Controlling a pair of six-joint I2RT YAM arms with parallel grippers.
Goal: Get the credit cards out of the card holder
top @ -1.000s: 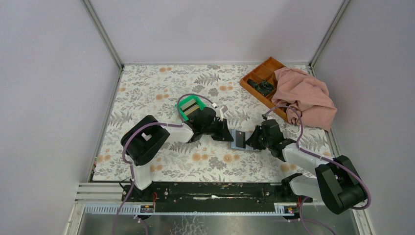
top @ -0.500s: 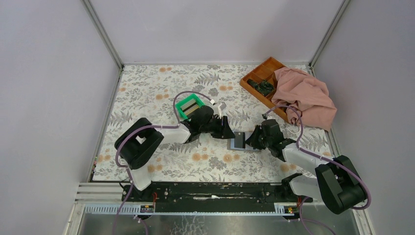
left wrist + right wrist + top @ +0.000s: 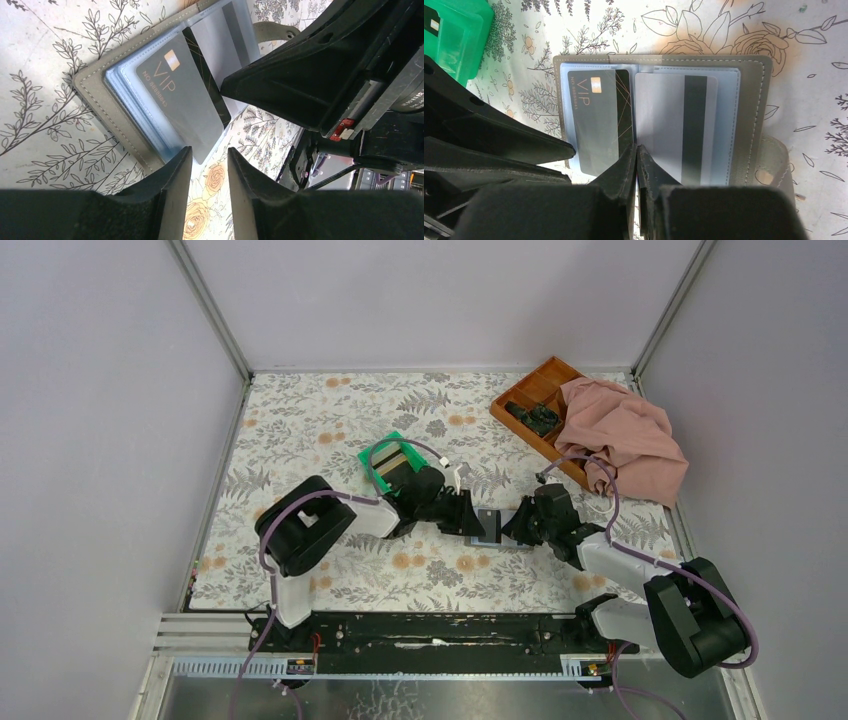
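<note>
The card holder (image 3: 488, 525) lies open on the floral table between my grippers; it also shows in the left wrist view (image 3: 100, 100) and the right wrist view (image 3: 754, 115). A dark grey VIP credit card (image 3: 596, 115) sticks partly out of its left sleeve, also seen from the left wrist (image 3: 180, 95). A whitish card with a black stripe (image 3: 674, 125) sits in the right sleeve. My right gripper (image 3: 637, 147) is shut on the holder's near edge at the fold. My left gripper (image 3: 209, 150) is slightly open and empty, just off the VIP card's protruding corner.
A green bin (image 3: 392, 462) with cards inside stands behind the left gripper, also at the right wrist view's corner (image 3: 454, 35). An orange-brown compartment tray (image 3: 535, 405) with dark items and a pink cloth (image 3: 625, 440) lie at the back right.
My left arm has moved only slightly and its gripper has stayed close to the holder's left side. The right gripper and the holder have stayed in place.
</note>
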